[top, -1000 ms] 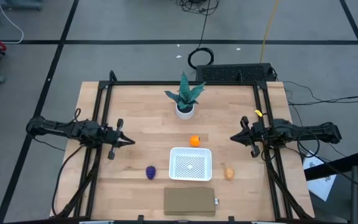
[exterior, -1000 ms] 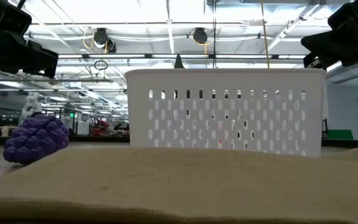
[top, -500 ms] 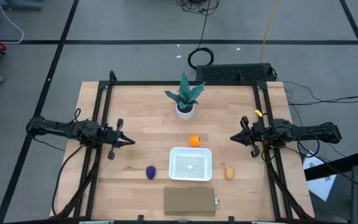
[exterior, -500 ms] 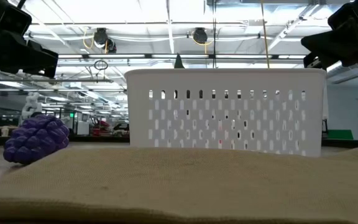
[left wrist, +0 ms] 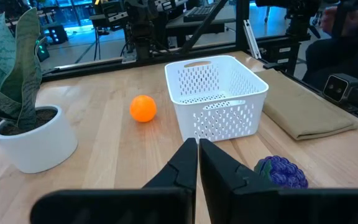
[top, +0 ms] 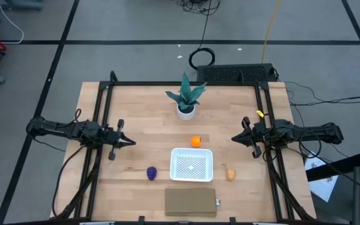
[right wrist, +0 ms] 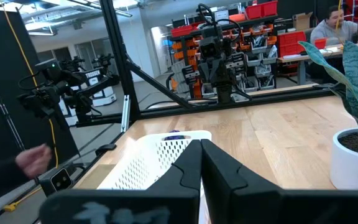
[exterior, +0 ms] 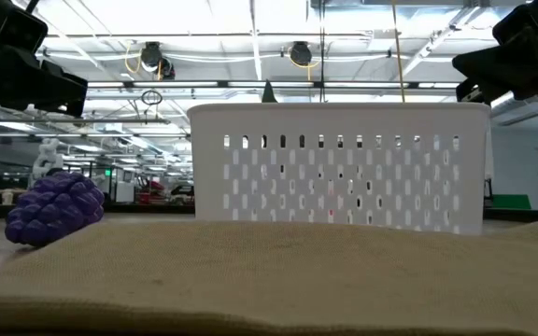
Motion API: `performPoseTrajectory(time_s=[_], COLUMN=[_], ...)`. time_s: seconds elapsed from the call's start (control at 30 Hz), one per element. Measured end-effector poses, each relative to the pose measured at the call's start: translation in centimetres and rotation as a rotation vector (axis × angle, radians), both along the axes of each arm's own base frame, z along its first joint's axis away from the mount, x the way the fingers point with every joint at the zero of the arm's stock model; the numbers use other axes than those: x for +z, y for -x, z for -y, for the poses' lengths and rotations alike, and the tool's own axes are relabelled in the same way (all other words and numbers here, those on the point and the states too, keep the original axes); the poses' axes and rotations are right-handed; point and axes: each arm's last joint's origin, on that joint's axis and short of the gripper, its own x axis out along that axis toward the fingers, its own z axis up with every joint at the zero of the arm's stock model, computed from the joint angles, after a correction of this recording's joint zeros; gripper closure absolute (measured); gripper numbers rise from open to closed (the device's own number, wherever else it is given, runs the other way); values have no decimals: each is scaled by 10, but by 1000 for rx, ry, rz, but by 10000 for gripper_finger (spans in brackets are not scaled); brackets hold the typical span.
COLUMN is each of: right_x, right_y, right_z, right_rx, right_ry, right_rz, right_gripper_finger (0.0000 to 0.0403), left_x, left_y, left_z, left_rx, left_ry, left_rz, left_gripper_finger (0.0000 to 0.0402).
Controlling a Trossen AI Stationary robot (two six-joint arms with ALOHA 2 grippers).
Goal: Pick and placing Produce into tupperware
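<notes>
Zero pieces of produce are in the tupperware (top: 192, 165) so far, so by our read the job hasn't really started. We've got the white container sitting toward the near middle of the counter (top: 142, 119), and its mesh bottom shows bare from above, nothing inside. All three pieces are loose on the wood around it: the orange piece (top: 195, 141) just beside its far edge, the purple bumpy piece (top: 151, 172) near its left side, and the tan oval piece (top: 230, 174) near its right side. None touches the container as far as we can tell. Our left hand (top: 130, 142) is parked out over the left part of the counter with its fingers pressed together and holding nothing, and our right hand (top: 235, 139) mirrors it on the right, also closed and empty. Still to do, we figure: three separate pickups and three drops into the tupperware.
</notes>
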Motion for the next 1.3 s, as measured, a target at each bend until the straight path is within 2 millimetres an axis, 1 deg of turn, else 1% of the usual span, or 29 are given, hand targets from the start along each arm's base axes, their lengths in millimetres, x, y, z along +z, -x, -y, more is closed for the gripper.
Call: performPoseTrajectory(time_s=[0.23, 0.43, 0.77, 1.0, 1.3], right_x=[0, 0, 0, 0, 0], right_y=[0, 0, 0, 0, 0], right_z=[0, 0, 0, 0, 0], right_rx=[0, 0, 0, 0, -1], right_ry=[0, 0, 0, 0, 20], right_rz=[0, 0, 0, 0, 4], right_gripper_finger=[403, 403, 403, 403, 403], left_x=[0, 0, 0, 6, 20], left_y=[0, 0, 0, -1, -2], left_z=[0, 0, 0, 0, 0], left_rx=[0, -10, -9, -6, -1], left_ry=[-1, -53, -49, -34, 5], left_rz=[0, 10, 12, 70, 209], left_gripper_finger=[380, 380, 380, 380, 380])
